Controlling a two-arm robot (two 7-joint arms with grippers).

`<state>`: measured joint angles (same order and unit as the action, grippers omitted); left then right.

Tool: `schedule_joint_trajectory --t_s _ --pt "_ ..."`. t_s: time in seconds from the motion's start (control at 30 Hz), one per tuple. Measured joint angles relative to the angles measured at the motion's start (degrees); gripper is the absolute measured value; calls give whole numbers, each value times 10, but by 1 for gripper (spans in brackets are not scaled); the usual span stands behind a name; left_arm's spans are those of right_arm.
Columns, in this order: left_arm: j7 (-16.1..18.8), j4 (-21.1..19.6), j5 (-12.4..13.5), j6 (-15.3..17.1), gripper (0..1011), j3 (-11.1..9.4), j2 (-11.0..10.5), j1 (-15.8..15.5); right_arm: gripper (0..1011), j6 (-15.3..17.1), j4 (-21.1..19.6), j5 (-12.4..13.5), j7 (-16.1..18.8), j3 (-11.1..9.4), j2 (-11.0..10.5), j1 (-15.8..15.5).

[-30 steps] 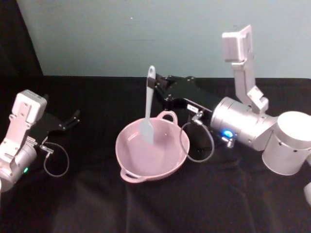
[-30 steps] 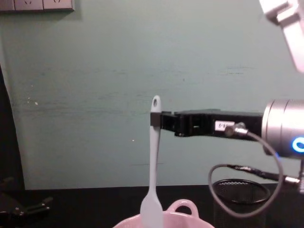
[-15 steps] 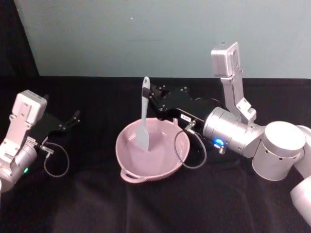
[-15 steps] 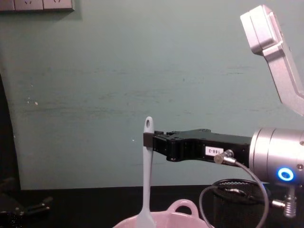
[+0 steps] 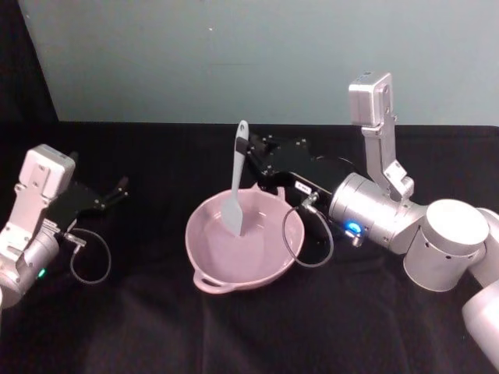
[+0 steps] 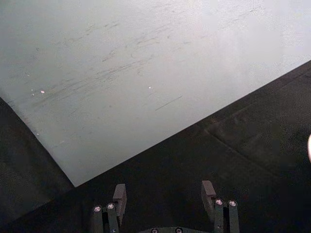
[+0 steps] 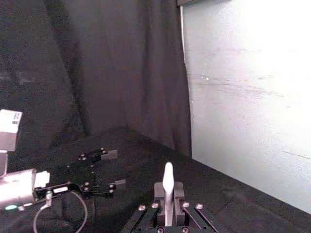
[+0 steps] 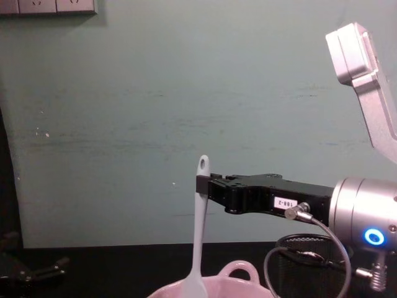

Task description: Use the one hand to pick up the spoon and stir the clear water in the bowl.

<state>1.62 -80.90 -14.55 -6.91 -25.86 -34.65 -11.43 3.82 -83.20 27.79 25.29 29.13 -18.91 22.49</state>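
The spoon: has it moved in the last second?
Yes. Against the still pink bowl, the spoon has dropped lower since a second ago, its blade deeper inside, then edged slightly back toward the robot's right. The right gripper holds its handle.

A table draped in black cloth (image 5: 156, 327) carries a pale pink bowl (image 5: 249, 261), sitting directly below the fingers (image 8: 202, 184) of the right gripper (image 5: 249, 152), and a black wire-mesh cup (image 8: 313, 273), standing lower than those fingers and off to their right.
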Motion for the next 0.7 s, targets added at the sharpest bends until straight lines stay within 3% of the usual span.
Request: schedule_joint_trajectory --t_s 0.33,0.7 --pt "0 0 0 0 1011 0 0 0 111 -16 10 -17 0 -9 -2 2" --pt "0 0 0 0 1011 0 0 0 111 -16 -19 -26 17 -20 -28 -16"
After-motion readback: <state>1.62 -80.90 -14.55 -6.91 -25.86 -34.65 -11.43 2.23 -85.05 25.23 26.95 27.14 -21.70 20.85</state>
